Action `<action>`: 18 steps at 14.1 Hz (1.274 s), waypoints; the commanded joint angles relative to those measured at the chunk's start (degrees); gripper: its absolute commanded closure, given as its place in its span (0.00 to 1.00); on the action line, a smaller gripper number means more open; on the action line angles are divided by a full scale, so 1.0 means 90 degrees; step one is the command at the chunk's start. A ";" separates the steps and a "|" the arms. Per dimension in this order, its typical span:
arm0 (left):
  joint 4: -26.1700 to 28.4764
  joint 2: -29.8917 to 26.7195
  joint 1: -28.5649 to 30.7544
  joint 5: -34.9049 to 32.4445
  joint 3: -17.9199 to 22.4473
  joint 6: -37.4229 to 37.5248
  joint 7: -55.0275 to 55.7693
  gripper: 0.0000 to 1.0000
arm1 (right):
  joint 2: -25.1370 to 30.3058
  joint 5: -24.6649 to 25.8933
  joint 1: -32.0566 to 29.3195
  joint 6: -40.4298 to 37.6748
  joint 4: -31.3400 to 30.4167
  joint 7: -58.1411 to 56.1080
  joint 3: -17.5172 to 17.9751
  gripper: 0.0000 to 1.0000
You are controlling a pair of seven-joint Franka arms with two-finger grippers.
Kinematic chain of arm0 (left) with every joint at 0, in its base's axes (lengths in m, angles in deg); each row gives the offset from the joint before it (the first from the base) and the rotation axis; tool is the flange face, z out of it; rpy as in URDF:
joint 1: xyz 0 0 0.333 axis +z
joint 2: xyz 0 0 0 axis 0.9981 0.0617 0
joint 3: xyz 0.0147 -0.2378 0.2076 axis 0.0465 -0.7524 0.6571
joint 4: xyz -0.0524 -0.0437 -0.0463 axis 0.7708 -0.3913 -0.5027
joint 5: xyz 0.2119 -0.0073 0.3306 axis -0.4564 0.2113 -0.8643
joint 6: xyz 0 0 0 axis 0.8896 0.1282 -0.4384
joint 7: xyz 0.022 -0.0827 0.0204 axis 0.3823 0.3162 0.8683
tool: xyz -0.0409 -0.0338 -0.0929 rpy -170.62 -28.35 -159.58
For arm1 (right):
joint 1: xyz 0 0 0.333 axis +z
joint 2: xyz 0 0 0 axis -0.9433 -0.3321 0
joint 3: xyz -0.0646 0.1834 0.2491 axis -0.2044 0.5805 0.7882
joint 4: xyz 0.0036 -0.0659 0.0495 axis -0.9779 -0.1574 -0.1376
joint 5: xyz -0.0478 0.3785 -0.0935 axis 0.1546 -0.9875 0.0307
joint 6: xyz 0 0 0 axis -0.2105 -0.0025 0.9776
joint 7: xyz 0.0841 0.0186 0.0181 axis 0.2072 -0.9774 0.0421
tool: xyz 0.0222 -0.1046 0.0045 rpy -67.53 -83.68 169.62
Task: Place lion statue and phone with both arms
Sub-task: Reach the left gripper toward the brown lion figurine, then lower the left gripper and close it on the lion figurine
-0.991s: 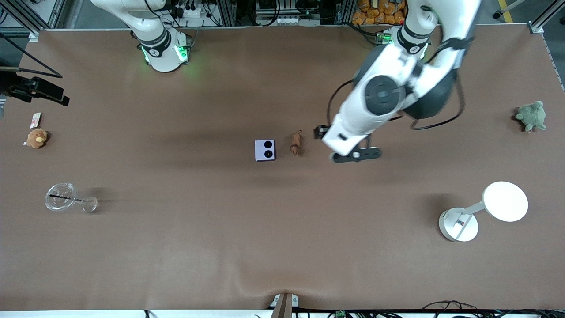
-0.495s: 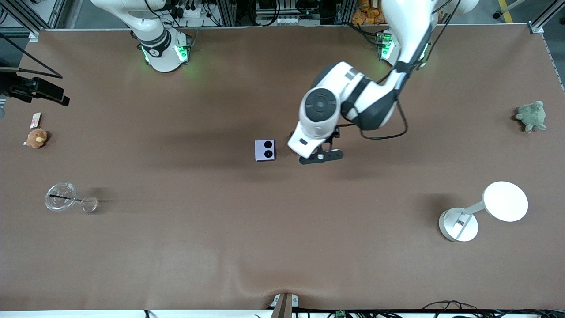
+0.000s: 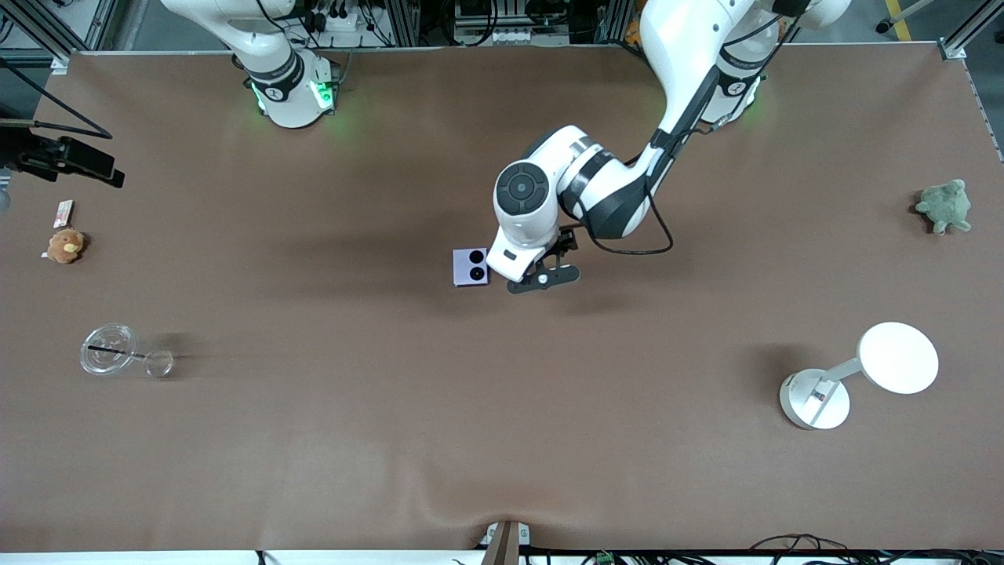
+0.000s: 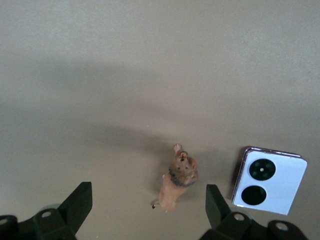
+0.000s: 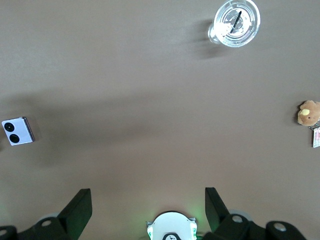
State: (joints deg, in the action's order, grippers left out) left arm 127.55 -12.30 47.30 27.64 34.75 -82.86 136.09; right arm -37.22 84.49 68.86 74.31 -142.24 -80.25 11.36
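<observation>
Swung in from the frame's right, the left gripper (image 4: 145, 210) is now hung wide open over the lion statue (image 4: 177, 181), untouched beside the phone (image 3: 471, 267) mid-frame, while the right gripper (image 5: 145, 210), also wide open, is kept waiting; nothing is lifted yet.

Work surface: one broad table (image 3: 314, 439) under a matte brown covering, slightly rippled at the edge nearest the front camera. Aluminium frame posts (image 3: 961, 39) stand at the corners by the robot bases, with cabling and equipment along that edge. Lighting is even and overhead; shadows are soft and diffuse.
</observation>
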 commanded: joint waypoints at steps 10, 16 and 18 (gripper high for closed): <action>-0.0178 0.0872 -0.0590 -0.0480 0.0092 -0.0368 0.0723 0.26 | -0.0026 0.0029 -0.0021 -0.0040 0.0022 -0.0086 0.0027 0.00; -0.0169 0.0863 -0.0639 -0.0470 0.0083 -0.0456 0.0890 1.00 | -0.0397 0.0029 -0.0011 -0.0040 0.0119 -0.0115 0.0027 0.00; -0.0178 0.0736 -0.0581 -0.0461 0.0102 -0.0417 0.0890 1.00 | -0.0407 0.0029 -0.0011 -0.0031 0.0129 -0.0106 0.0036 0.00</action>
State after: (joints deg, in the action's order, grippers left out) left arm 126.73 -4.76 42.48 24.61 34.98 -87.05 142.32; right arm -40.05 84.49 68.89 74.40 -142.21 -80.67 11.48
